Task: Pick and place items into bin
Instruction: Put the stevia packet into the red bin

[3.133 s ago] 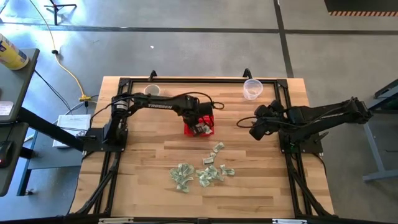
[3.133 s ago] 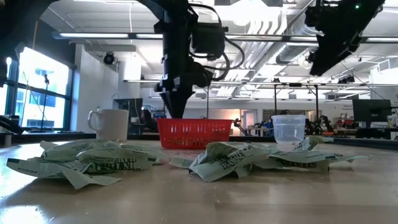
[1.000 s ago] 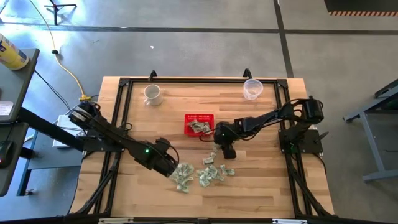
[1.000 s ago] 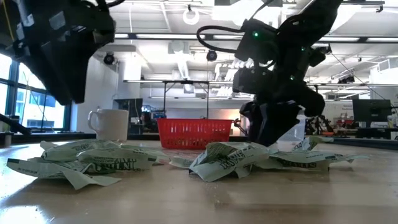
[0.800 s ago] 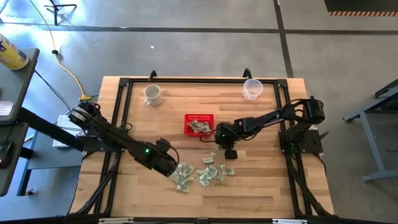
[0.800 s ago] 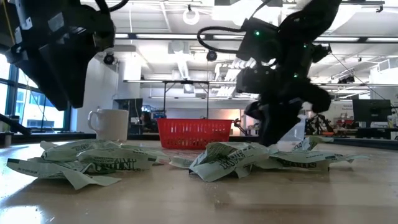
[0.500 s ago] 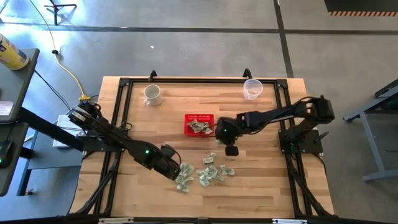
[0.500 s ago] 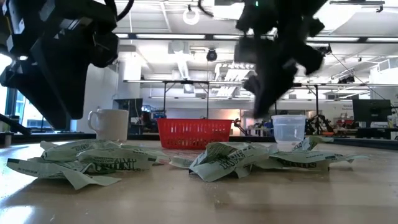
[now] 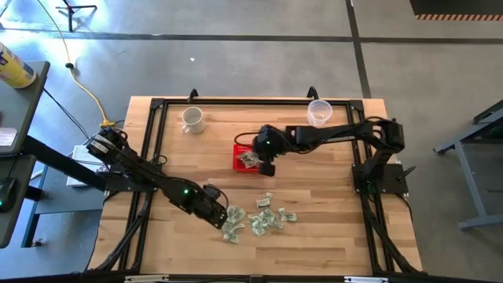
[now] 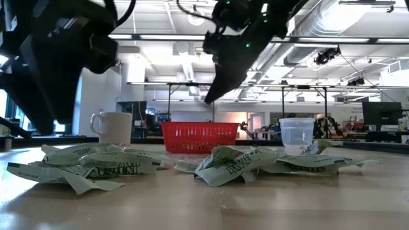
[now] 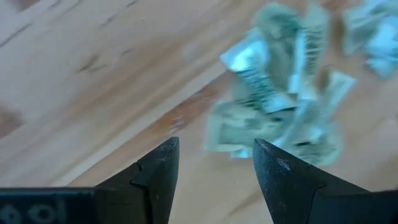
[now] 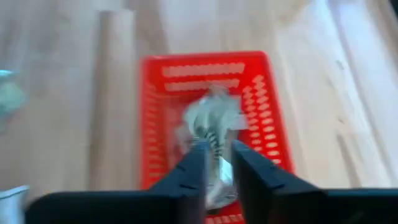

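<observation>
Right gripper (image 12: 214, 163), fingers nearly together pinching an item (image 12: 214, 124), hangs over the red bin (image 9: 238, 161). Risk: early release drops it outside bin's rim. Left gripper (image 11: 211, 165), fingers apart w/ nothing between, nears loose items (image 9: 263, 218) beside bin; could scatter them.

Your right pincer (image 9: 267, 168) hangs over the red basket (image 9: 239, 162), whose open top is otherwise unblocked, though green-and-white pieces (image 12: 211, 121) already lie inside. Your left pincer (image 9: 222, 218), fingers apart, sits at the near-left edge of the heap of loose pieces (image 9: 259, 218). Bare bench (image 9: 330, 204) lies between heap and basket, and to the heap's right. The white mug (image 9: 192, 119) and clear cup (image 9: 318, 112) stand at the far edge, well apart from both.
</observation>
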